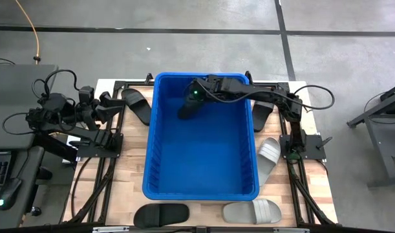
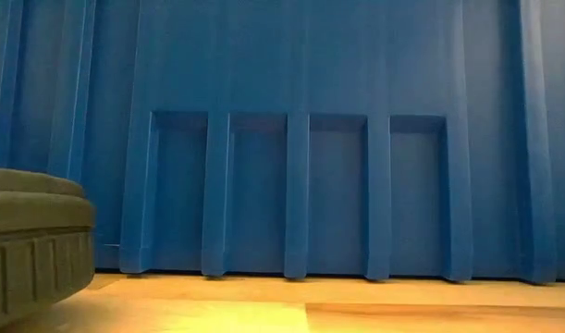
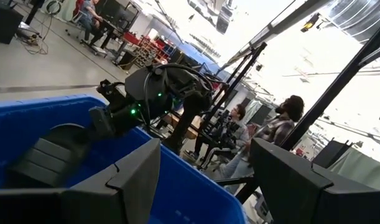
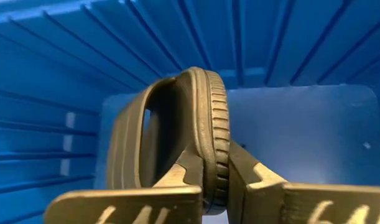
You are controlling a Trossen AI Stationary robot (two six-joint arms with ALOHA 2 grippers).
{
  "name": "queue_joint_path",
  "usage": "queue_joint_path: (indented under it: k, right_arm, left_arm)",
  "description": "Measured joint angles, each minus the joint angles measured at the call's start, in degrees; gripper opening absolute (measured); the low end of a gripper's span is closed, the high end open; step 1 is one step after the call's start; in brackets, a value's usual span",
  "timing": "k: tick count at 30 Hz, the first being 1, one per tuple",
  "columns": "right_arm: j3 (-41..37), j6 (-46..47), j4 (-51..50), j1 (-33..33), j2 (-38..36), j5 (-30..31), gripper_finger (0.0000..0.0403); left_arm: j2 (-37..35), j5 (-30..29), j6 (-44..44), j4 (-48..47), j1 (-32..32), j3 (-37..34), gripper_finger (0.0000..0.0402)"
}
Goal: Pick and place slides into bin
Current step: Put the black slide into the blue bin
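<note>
Inside, the bin (image 1: 200, 158) lies bare but for one black slide (image 4: 196, 124) hanging over its far left part, pinched by its sole edge in the right gripper (image 4: 216, 186); the left gripper (image 3: 202, 180) waits open at the table's left. Its long axis looks steeply tilted, free end pointing down. A thin-edge grip could slip early, or the sandal could snag a finger on release.

The bin (image 1: 160, 155) looked like smooth, slightly glossy blue plastic with ribbed walls. The black slide (image 4: 196, 134) held over it at about twelve o'clock seemed matt rubbery foam, its edge finely grooved. The table (image 1: 132, 188) showed pale, bare wood grain. The grey slide (image 1: 252, 211) at five o'clock had a matt, ridged strap.
</note>
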Motion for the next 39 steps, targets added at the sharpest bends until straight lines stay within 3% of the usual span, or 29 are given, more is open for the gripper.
queue_joint_path:
  k: [6, 16, 22, 39]
  right_arm:
    - [-1.94, 0.24, -1.86, -0.02, -0.04, -1.55, 0.0003]
    - [-11.85, 0.24, 2.72, 0.01, 0.09, -9.46, 0.0016]
    - [-13.29, -2.71, 4.93, -0.1, 0.09, -9.15, 0.002]
    - [-13.31, -6.15, 4.71, -1.53, 0.09, -7.59, 0.0185]
  left_arm:
    - [0.0, 0.0, 0.0, 0.0, 0.0, 0.0, 0.0237]
    - [0.0, -0.18, 0.04, 0.0, 0.0, 0.0, 0.0237]
    - [0.0, -0.18, 0.09, 0.02, 0.0, 0.0, 0.0237]
    - [0.0, -0.21, -0.02, 0.07, 0.0, 0.0, 0.0237]
